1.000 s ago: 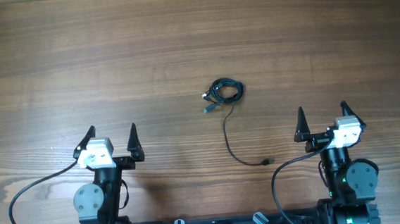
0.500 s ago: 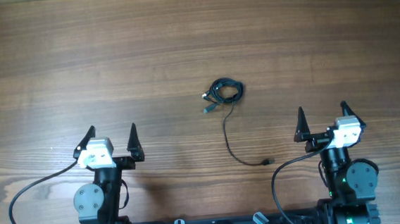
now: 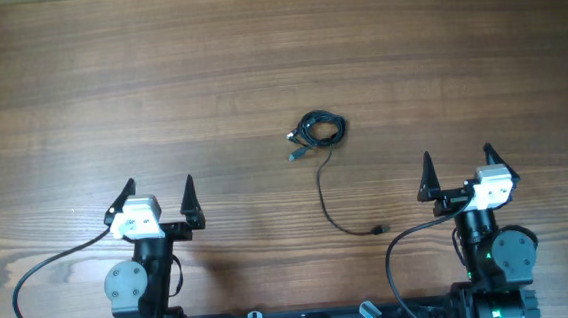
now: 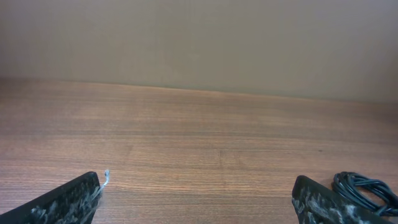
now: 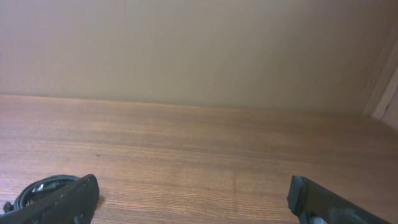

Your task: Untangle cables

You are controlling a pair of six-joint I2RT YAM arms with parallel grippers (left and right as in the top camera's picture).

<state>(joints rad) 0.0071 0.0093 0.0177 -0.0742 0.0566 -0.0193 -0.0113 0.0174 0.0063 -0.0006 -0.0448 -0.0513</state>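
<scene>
The cables (image 3: 320, 130) lie mid-table as a small black coil, with a plug end at its left and one thin strand trailing down to a tiny connector (image 3: 378, 231). My left gripper (image 3: 161, 201) rests open near the front edge, well left of the coil. My right gripper (image 3: 458, 171) also stands open, to the right of the trailing strand. Nothing is between either pair of fingers. The left wrist view catches the coil (image 4: 367, 188) at its lower right, beyond the right fingertip (image 4: 317, 199). In the right wrist view the coil (image 5: 40, 190) peeks at the lower left.
The wooden table (image 3: 257, 61) stretches away to a plain beige wall (image 4: 199, 43). Thicker black arm cables (image 3: 32, 282) loop along the front edge beside both arm bases.
</scene>
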